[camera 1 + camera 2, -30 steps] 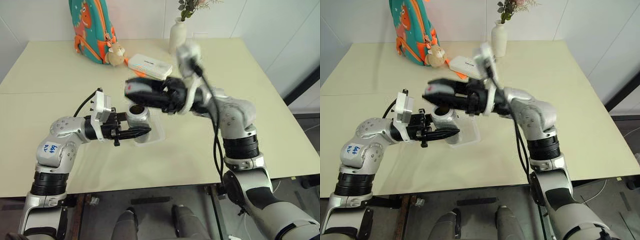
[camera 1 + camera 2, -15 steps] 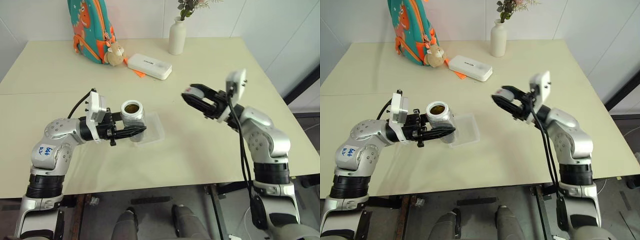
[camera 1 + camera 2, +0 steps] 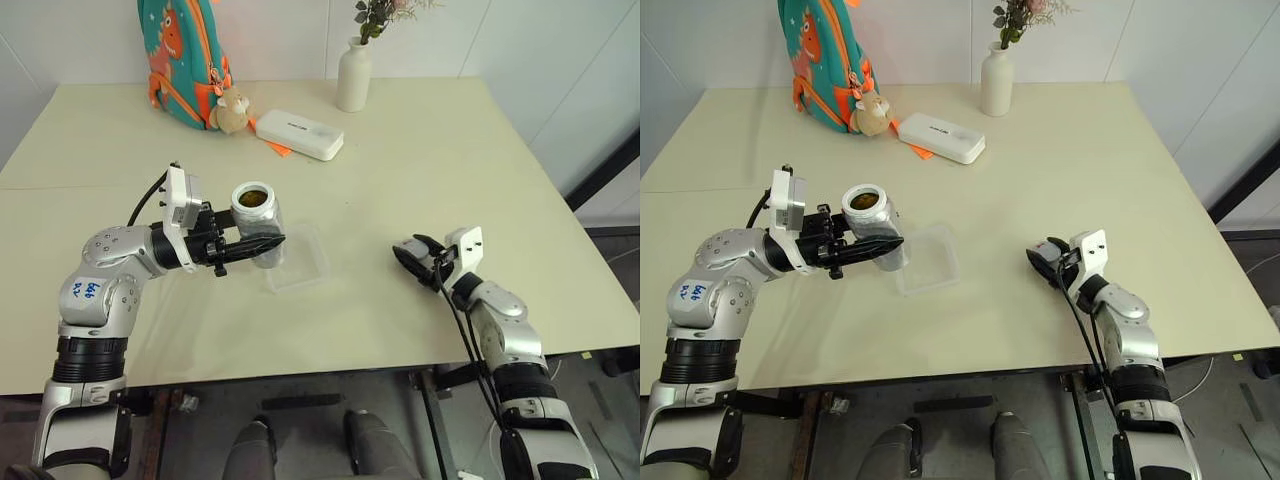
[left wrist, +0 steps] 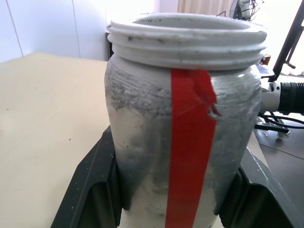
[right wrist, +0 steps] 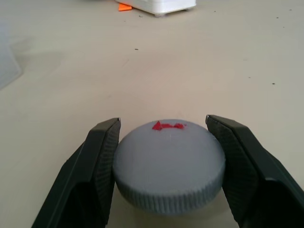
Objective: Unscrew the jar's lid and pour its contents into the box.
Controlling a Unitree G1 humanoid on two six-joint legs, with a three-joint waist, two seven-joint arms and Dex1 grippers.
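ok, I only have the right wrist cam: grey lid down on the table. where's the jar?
Observer: The jar is clamped in the left end effector, mouth open and facing up, not tipped yet.
Operator: anything in it?
Observer: Yes, brown contents show through the open mouth.
Operator: and the box?
Observer: The clear box lies flat on the table, right beside the jar on the robot's right. I see nothing in it.
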